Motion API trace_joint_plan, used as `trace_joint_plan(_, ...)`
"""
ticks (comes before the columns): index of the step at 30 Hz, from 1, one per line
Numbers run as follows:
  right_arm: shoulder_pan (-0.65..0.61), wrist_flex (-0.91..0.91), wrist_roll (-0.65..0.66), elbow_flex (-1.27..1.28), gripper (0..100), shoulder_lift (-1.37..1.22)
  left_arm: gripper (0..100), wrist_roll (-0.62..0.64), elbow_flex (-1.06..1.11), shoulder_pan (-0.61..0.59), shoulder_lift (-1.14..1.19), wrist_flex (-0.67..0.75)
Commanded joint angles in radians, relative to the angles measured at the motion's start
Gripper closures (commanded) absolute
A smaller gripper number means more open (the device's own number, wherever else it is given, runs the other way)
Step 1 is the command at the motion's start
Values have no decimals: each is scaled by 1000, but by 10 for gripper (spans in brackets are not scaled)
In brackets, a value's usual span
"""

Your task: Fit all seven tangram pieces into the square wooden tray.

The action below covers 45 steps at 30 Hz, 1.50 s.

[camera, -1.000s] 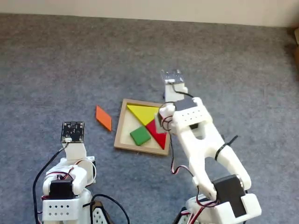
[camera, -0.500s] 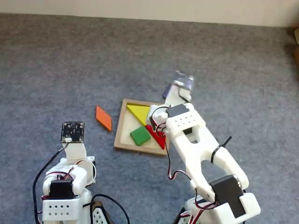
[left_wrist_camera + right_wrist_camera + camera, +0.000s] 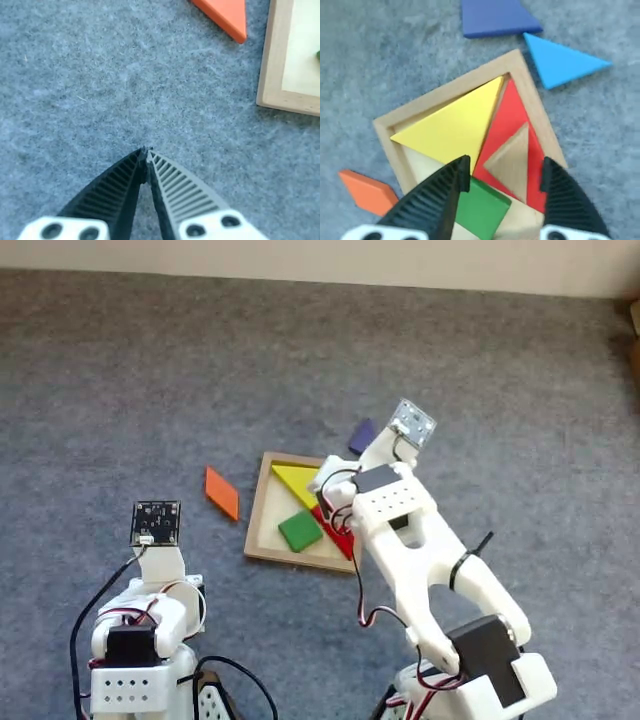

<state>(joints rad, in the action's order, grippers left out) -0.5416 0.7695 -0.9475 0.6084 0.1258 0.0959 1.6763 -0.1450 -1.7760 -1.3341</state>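
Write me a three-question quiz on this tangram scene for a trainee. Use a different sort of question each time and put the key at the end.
1. True or false: the orange parallelogram lies on the grey carpet, outside the square wooden tray.
2. Which piece lies outside the tray?
A. the yellow triangle
B. the light blue triangle
C. the green square
3. Fill the gap: the left gripper, low over the carpet, is ___ (open or shut).

Key: 1 true; 2 B; 3 shut.
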Motion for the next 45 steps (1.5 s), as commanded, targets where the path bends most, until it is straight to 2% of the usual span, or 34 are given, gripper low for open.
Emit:
trace_joint_plan(1, -39, -28, -6, -7, 735, 54, 994, -8, 19, -18, -50, -2)
trace_joint_plan(7, -15, -24, 8, -16, 735, 74, 994, -8, 19, -18, -50, -2)
trace_joint_plan(14, 38, -19, 130, 1, 748, 259, 994, -8, 19, -18, -50, -2)
trace_joint_plan(16, 39, -13, 160, 35, 807, 326, 994, -8, 19, -18, -50, -2)
trace_joint_plan(20, 41, -31, 232, 65, 989, 380, 994, -8, 19, -18, -50, -2)
trace_joint_plan(21, 42, -39, 255, 67, 998, 377, 994, -8, 19, -18, -50, -2)
trace_joint_plan(25, 42, -51, 296, 61, 995, 317, 994, -8, 19, -18, -50, -2)
trace_joint_plan(29, 59, -50, 298, 54, 995, 191, 994, -8, 19, -18, -50, -2)
trace_joint_plan(34, 101, -44, 298, -77, 995, 44, 994, -8, 19, -18, -50, -2)
trace_joint_plan(45, 107, -44, 298, -130, 995, -136, 994, -8, 19, -18, -50, -2)
